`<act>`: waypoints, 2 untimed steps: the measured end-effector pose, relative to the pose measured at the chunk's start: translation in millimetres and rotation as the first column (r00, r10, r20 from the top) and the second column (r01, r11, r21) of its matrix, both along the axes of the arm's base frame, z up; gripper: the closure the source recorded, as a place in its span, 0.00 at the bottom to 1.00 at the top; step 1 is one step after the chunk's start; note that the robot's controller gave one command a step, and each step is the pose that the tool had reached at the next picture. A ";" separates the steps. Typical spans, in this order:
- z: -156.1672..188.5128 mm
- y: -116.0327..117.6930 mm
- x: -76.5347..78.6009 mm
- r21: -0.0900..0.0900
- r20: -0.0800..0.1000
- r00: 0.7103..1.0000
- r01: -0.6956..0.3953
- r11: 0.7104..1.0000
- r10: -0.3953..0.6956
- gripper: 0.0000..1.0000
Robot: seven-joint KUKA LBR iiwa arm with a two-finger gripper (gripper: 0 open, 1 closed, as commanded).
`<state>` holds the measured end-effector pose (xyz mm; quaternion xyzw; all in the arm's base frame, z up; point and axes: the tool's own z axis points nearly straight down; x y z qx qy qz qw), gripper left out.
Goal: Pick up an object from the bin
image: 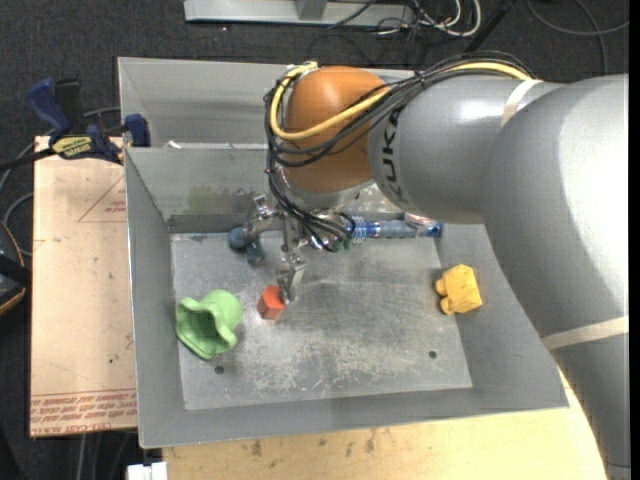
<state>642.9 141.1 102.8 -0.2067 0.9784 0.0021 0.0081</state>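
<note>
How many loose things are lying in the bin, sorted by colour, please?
Green soft toy: 1
Red small block: 1
Yellow toy: 1
Blue-grey round thing: 1
Clear plastic bottle: 1
Total: 5

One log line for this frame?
gripper: open, holding nothing | position: low in grey metal bin, one fingertip just above small red block | nearby: green soft crumpled thing left of block | yellow lumpy toy at right
</note>
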 end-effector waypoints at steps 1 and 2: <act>48.3 34.2 -58.2 -0.005 -0.010 0.943 -0.332 0.943 0.332 0.00; -29.6 75.2 -75.3 -0.009 -0.010 0.872 -0.490 0.872 0.490 0.00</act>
